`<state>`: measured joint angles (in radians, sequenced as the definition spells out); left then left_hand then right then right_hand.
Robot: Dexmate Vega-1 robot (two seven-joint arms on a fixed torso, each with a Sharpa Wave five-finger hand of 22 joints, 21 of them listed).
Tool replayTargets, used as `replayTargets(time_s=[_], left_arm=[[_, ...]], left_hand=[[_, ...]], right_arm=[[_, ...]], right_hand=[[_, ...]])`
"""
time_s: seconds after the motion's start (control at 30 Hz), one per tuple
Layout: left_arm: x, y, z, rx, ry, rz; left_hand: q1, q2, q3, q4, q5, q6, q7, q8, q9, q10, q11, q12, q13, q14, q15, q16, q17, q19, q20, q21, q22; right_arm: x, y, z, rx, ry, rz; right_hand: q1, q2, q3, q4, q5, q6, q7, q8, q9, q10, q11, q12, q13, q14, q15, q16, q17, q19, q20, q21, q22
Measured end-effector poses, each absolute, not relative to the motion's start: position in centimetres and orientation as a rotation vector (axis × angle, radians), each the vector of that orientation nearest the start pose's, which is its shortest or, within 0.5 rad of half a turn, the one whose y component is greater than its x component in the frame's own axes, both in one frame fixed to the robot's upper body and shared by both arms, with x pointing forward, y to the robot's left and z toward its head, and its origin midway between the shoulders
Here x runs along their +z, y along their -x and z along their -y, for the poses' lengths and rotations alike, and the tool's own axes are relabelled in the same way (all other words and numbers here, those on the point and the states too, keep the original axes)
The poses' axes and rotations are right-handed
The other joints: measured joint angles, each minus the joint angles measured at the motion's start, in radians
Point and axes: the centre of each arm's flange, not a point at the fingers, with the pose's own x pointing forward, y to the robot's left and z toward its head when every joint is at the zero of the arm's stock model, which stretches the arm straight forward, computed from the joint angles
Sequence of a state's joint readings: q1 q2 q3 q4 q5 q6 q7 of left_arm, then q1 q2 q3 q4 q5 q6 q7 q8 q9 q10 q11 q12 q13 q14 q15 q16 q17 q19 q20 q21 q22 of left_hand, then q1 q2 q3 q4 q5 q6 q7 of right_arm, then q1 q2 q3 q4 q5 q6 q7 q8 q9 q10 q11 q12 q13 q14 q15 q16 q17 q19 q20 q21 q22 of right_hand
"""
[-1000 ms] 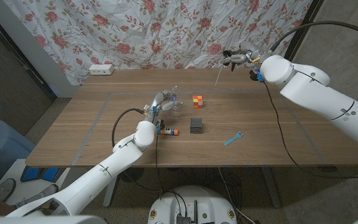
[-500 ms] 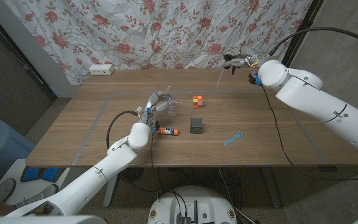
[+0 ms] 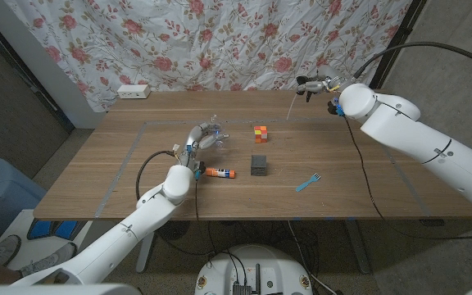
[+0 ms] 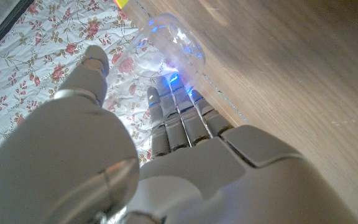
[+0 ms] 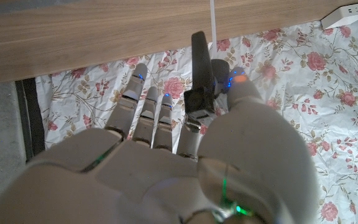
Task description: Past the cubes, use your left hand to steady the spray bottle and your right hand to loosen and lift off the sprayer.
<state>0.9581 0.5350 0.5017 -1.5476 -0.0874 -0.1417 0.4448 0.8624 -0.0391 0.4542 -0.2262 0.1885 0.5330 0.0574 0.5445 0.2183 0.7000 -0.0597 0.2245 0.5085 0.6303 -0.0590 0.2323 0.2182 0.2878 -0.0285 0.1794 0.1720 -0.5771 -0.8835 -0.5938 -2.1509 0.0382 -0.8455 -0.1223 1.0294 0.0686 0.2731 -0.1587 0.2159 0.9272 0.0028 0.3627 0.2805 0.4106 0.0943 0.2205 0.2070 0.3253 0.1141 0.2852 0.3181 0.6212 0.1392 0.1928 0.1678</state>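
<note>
Above the table, the right hand (image 3: 311, 83) holds the sprayer (image 5: 201, 70).

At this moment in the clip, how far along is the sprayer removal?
The main step looks done: the right hand holds the black sprayer lifted well clear at the table's far edge, its thin tube hanging down. The left hand holds the clear bottle, without its sprayer, near the cubes. What is left seems to be setting the sprayer down and releasing the bottle.

cubes (image 3: 260, 133) 2 | bottle (image 3: 216, 131) 1 | sprayer (image 3: 305, 84) 1 | marker (image 3: 219, 172) 1 | fork (image 3: 307, 181) 1
</note>
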Motion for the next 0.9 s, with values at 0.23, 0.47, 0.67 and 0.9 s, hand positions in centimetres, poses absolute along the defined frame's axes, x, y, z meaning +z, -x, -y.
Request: replayTargets(time_s=[0.23, 0.47, 0.67, 0.9], left_arm=[[-6.8, -61.5, -22.9, 0.054, -0.379, 0.650], [-7.2, -61.8, -23.5, 0.049, -0.360, 0.647], [-7.4, -61.9, -24.0, 0.053, -0.351, 0.641], [-7.9, -62.0, -24.3, 0.056, -0.346, 0.630]], left_hand=[[-0.022, 0.003, 0.000, 0.000, 0.000, -0.003, -0.003, -0.008, 0.000, -0.005, -0.005, 0.000, -0.007, -0.011, 0.000, -0.008, -0.005, -0.004, -0.004, 0.000, 0.000], [-0.025, 0.004, 0.000, 0.000, 0.000, -0.006, -0.006, -0.011, -0.005, -0.009, -0.009, 0.000, -0.008, -0.011, 0.000, -0.008, -0.005, -0.010, 0.001, 0.000, 0.000], [-0.038, 0.006, -0.004, 0.004, 0.000, 0.006, -0.022, -0.018, -0.005, 0.008, -0.026, -0.008, -0.013, -0.011, 0.000, -0.008, -0.005, -0.010, 0.000, 0.000, 0.000], [-0.038, 0.006, -0.004, 0.004, 0.000, 0.005, -0.027, -0.019, -0.005, 0.002, -0.034, -0.009, -0.017, -0.011, 0.000, -0.008, -0.004, -0.014, -0.004, 0.000, 0.000]], right_arm=[[13.1, -54.1, 22.7, -0.142, 0.969, 0.439], [12.8, -54.5, 22.6, -0.141, 0.957, 0.433], [12.6, -54.7, 22.4, -0.140, 0.949, 0.429], [12.2, -55.2, 22.4, -0.142, 0.942, 0.420]], right_hand=[[0.000, 0.000, 0.000, 0.000, 0.000, 0.000, 0.000, -0.001, 0.000, 0.000, 0.000, 0.000, 0.000, 0.000, 0.000, 0.000, 0.000, 0.000, 0.000, 0.000, 0.000], [0.000, 0.000, 0.000, 0.000, 0.000, -0.006, -0.006, -0.001, 0.001, 0.000, 0.000, -0.008, 0.000, 0.000, 0.000, 0.000, 0.000, -0.004, -0.004, 0.000, 0.000], [0.000, 0.000, 0.000, 0.000, 0.000, -0.006, -0.006, -0.003, 0.001, 0.000, 0.000, -0.008, 0.000, 0.007, -0.007, 0.000, 0.005, -0.003, -0.004, 0.000, 0.000], [0.000, 0.000, 0.000, 0.000, 0.000, -0.006, -0.006, -0.005, 0.001, 0.000, 0.000, -0.008, 0.000, 0.003, -0.011, 0.000, 0.005, 0.002, -0.009, 0.000, 0.000]])
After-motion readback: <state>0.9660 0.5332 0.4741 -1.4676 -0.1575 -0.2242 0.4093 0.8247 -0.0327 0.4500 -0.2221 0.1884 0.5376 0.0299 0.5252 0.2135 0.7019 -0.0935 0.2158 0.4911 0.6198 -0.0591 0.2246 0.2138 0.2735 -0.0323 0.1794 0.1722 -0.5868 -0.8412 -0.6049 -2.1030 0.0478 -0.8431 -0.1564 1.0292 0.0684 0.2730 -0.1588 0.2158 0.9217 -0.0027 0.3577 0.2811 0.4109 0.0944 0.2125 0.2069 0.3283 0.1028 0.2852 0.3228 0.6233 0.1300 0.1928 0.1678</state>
